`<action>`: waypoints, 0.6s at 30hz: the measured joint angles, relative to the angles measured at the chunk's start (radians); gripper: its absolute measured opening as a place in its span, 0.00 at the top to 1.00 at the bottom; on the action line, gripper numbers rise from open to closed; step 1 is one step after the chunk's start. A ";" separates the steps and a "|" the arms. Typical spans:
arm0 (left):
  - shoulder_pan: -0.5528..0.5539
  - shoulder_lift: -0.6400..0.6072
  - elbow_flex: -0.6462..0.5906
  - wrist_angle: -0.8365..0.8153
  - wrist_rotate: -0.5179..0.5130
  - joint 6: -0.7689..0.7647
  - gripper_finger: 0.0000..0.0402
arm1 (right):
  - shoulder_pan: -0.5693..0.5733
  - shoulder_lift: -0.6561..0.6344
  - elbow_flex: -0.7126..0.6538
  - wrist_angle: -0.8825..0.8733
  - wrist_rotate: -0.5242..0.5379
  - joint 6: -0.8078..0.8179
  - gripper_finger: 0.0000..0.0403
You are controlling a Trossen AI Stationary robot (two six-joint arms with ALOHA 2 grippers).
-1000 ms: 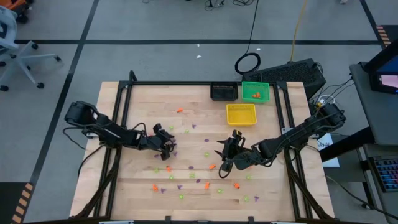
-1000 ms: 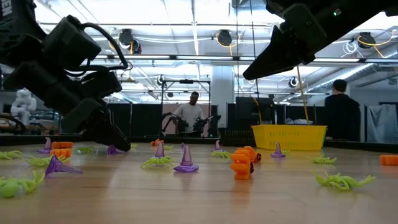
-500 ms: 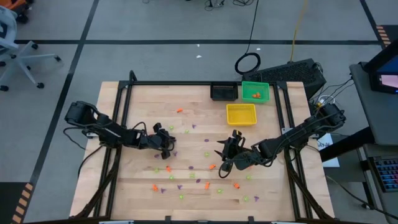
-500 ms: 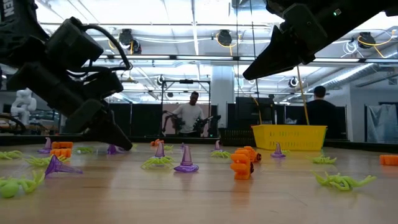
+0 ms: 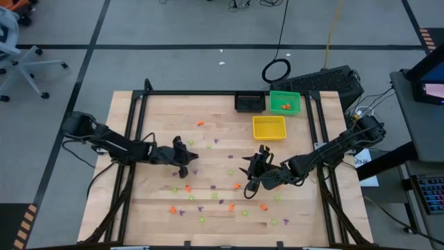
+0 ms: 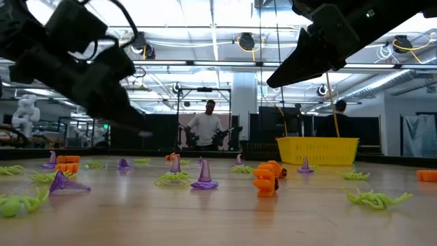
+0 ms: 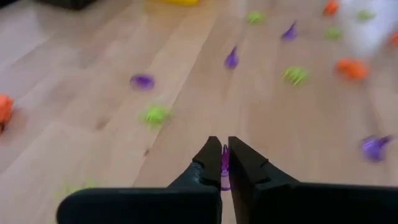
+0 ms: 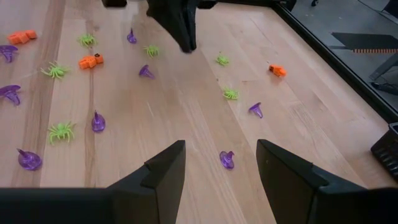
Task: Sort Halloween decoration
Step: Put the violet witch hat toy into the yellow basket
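Your left gripper (image 7: 224,163) had its two dark fingers pinched almost together on a small translucent purple cone-shaped trinket (image 7: 224,160), which stood upright in the narrow gap between the tips, lifted clear of the pale wooden tabletop (image 5: 215,111). In the high view that gripper (image 5: 184,165) sat over the left-centre of the table, and in the low view it hung well above the wood. Your right gripper (image 8: 221,163) waited with its fingers spread wide and nothing between them, held above the tabletop right of centre (image 5: 251,182); a loose purple witch-hat trinket (image 8: 227,159) lay on the wood in front of its gap, untouched. The rest of the Halloween decoration was scattered across the middle and near half of the table: light-green plastic spiders (image 6: 373,198), more purple cones (image 6: 203,176) and small orange pumpkin pieces (image 6: 265,180). A few orange pieces lay inside the green square bin (image 5: 294,96) at the far edge, with the black square bin (image 5: 249,109) just beside it to the left and the yellow mesh-sided square bin (image 5: 269,135) just in front of it. No brand or writing could be read on the bins or trinkets. In the low view two people (image 6: 207,128) stood in the room beyond the table.
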 joint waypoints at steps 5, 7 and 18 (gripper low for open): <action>0.000 -0.112 0.000 -0.002 0.037 0.007 0.98 | 0.000 0.000 0.000 0.000 0.000 0.001 0.54; 0.000 -0.160 0.000 0.000 0.037 0.008 0.98 | 0.000 0.000 0.000 0.000 0.000 0.002 0.54; 0.000 -0.402 0.001 0.000 0.040 0.066 0.98 | 0.000 0.000 0.000 0.005 0.000 0.003 0.54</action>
